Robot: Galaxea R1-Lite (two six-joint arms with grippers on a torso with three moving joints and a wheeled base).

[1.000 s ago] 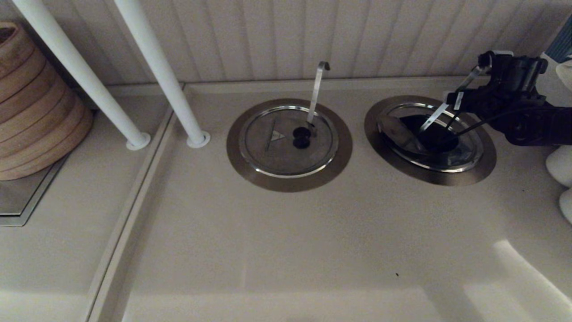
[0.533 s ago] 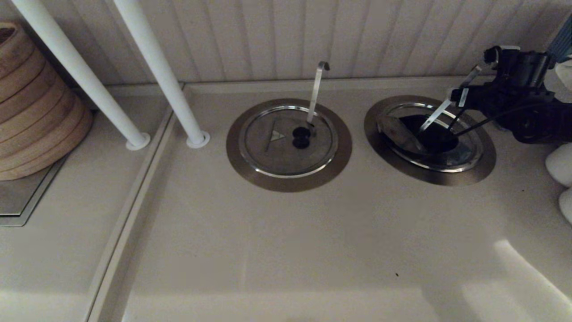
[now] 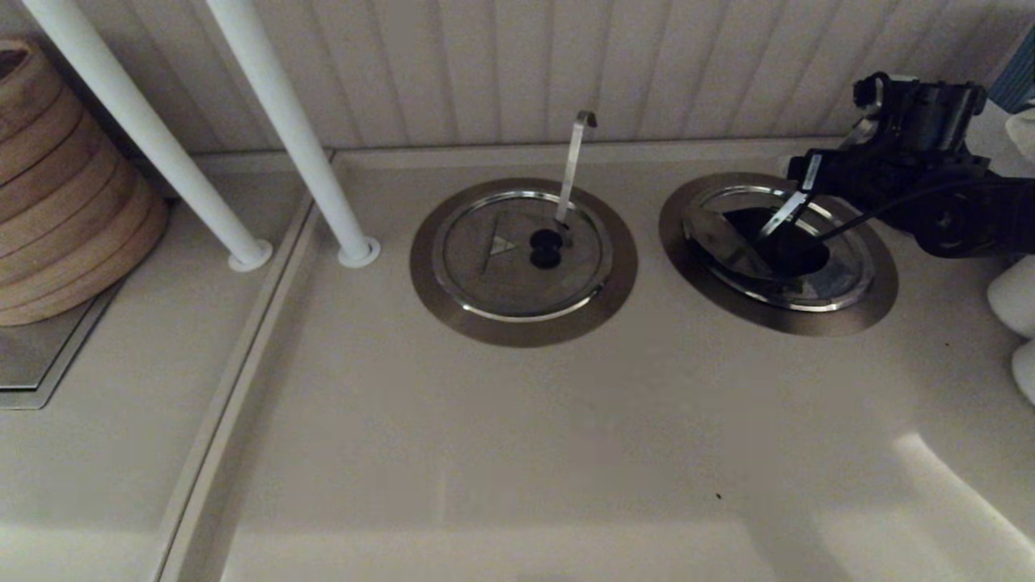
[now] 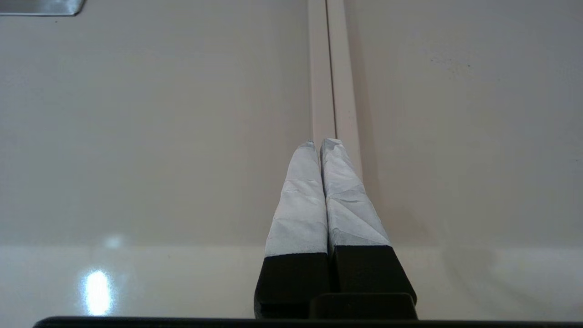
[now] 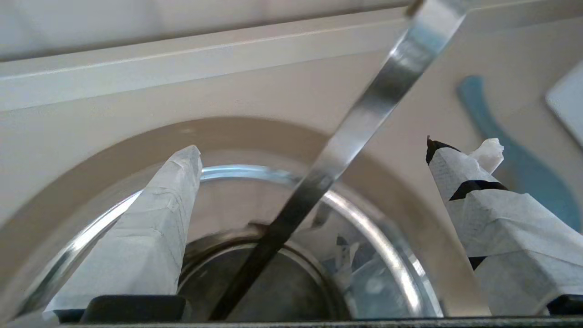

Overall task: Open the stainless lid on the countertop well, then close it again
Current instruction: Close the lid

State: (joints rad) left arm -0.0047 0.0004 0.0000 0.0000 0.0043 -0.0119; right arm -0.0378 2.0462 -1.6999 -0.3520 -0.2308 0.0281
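The countertop well (image 3: 776,321) is the right-hand one, with a wide dull-steel ring. The stainless lid (image 3: 837,279) shows inside it as a shiny raised rim around bright steel and a dark round middle; whether it lies flat I cannot tell. A straight flat utensil handle (image 3: 780,218) slants up out of the dark middle. My right gripper (image 3: 800,174) hovers open over the well's far right side. In the right wrist view the handle (image 5: 364,109) runs between the taped fingertips of the right gripper (image 5: 314,150), touching neither, above the lid (image 5: 227,205). My left gripper (image 4: 321,143) is shut over bare counter.
Left of the well sits a similar lid (image 3: 501,275) with a hook-tipped handle (image 3: 574,162). Two white poles (image 3: 283,121) stand at the back left beside stacked wooden rings (image 3: 57,186). White rounded objects (image 3: 1015,299) crowd the right edge. The panelled wall is close behind.
My right gripper drew back to the right a little, then came left over the well's far rim. It stayed open. The lid and handle have not moved.
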